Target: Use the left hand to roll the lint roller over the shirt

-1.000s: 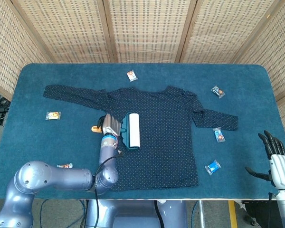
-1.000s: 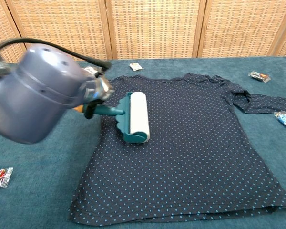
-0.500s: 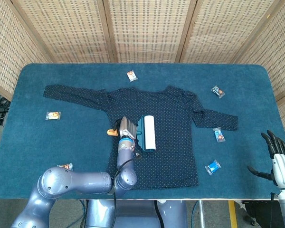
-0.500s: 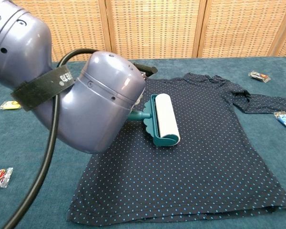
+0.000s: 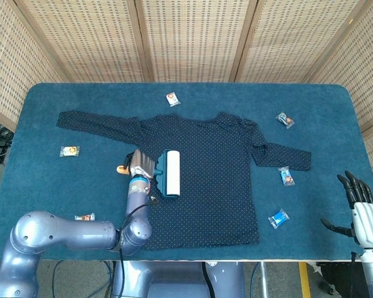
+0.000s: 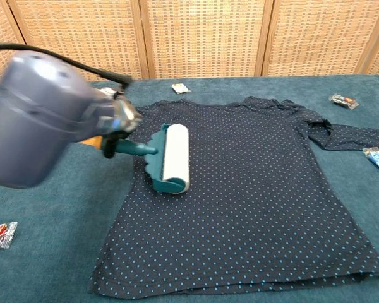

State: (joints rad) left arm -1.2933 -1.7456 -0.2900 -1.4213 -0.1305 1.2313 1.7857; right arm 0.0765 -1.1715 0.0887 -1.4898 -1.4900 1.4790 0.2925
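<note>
The shirt (image 5: 199, 177) lies flat on the blue tabletop (image 5: 43, 198), its hem toward the near edge and its sleeves spread toward the left and right edges. The roller (image 5: 171, 173) rests on the shirt's left side, just inside the side seam, with its white drum (image 6: 176, 156) lying on the dotted cloth and its teal frame (image 6: 154, 165) on the side toward the left edge. The left robot hand (image 5: 141, 166) is clamped on the roller's handle (image 6: 136, 149) at the shirt's left margin, an orange tip (image 5: 121, 168) showing past it over bare tabletop. In the chest view the left arm (image 6: 38, 142) fills the left of the picture and hides most of that robot hand. The right robot hand (image 5: 360, 205) is over the tabletop's near right corner, fingers apart and straight, holding nothing. Small wrapped candies (image 5: 278, 218) lie scattered around the shirt, near the far, left and right edges.
</note>
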